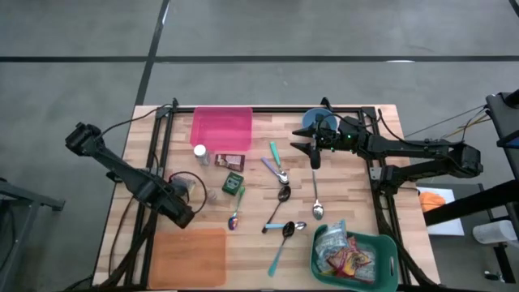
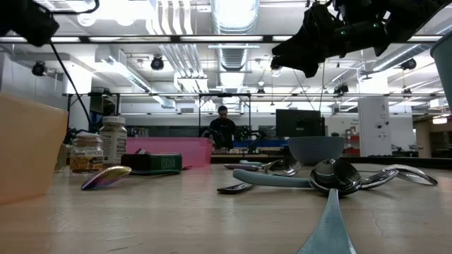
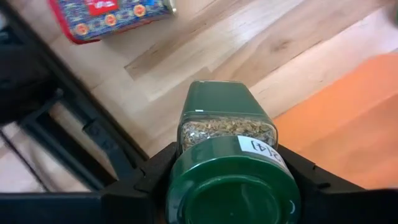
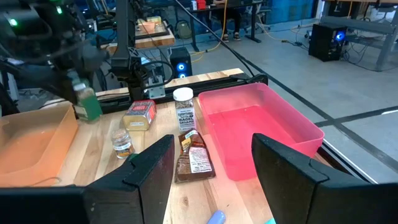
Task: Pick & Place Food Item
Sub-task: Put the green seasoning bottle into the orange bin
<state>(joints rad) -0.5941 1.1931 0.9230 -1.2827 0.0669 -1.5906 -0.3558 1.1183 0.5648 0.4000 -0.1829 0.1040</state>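
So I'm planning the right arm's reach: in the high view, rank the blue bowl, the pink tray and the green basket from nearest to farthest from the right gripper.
From the right gripper:
1. Blue bowl, just beyond it at the table's far edge.
2. Pink tray, across the table toward the left arm's side.
3. Green basket, at the near right corner.
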